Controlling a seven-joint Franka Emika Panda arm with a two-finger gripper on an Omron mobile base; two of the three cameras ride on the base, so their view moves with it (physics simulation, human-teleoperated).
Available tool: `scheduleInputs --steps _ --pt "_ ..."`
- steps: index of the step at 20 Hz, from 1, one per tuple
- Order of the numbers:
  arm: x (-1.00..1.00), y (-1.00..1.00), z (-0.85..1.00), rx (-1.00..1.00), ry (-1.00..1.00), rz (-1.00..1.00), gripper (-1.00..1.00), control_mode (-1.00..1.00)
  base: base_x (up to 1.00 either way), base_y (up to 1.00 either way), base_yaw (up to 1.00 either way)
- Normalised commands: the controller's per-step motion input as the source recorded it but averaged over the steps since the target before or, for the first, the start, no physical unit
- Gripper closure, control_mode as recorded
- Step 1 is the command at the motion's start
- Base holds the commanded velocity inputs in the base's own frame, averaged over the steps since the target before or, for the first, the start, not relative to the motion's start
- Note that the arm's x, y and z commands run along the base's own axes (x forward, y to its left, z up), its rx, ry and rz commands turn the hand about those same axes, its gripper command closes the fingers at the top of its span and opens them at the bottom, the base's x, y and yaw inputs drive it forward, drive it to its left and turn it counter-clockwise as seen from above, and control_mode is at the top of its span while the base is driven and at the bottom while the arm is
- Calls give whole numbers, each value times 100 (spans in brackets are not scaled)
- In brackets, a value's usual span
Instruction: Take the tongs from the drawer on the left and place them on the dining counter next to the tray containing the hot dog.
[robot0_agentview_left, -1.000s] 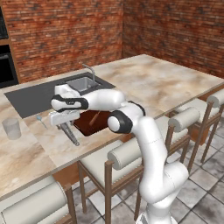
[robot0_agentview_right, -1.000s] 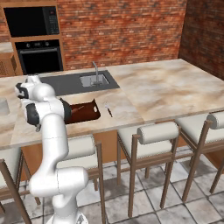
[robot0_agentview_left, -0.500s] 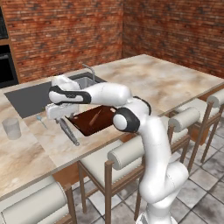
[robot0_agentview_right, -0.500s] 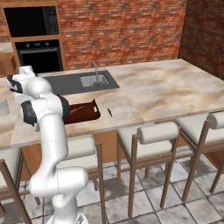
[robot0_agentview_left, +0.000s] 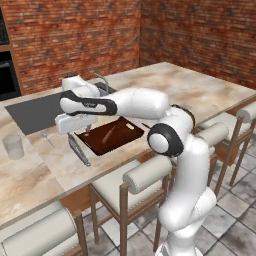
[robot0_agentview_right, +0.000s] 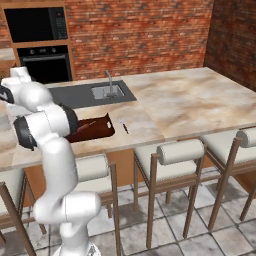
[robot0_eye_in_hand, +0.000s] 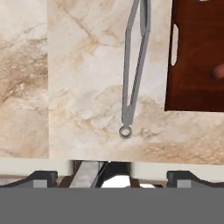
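Observation:
The tongs (robot0_agentview_left: 79, 150) lie flat on the dining counter (robot0_agentview_left: 200, 92), just left of the dark brown tray (robot0_agentview_left: 127, 134). The hot dog (robot0_agentview_left: 109, 134) lies on that tray. My gripper (robot0_agentview_left: 76, 131) hovers a little above the tongs, open and holding nothing. In the hand view the tongs (robot0_eye_in_hand: 133, 70) run lengthwise below me, their ring end nearest. The tray (robot0_eye_in_hand: 197, 57) is beside them on the right, and the hot dog (robot0_eye_in_hand: 218, 71) peeks in at the edge. The open gripper (robot0_eye_in_hand: 111, 177) is wide apart there. The drawer is out of view.
A clear glass (robot0_agentview_left: 12, 146) stands on the counter at the left. A dark grey panel with a sink (robot0_agentview_left: 35, 110) and a faucet (robot0_agentview_left: 102, 80) lies behind the tray. Cushioned stools (robot0_agentview_left: 145, 175) line the counter's near edge. A small dark item (robot0_agentview_right: 125, 128) lies right of the tray.
My hand has lifted slightly off the tongs and drawn back. The tongs stay lying on the counter beside the tray.

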Motion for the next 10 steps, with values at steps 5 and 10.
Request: scheduleInputs --steps 5,10 --pt "-80 -53 54 5 -8 0 -100 -100 0 0 0" --pt "-54 -55 57 4 -1 0 -100 -100 0 0 0"
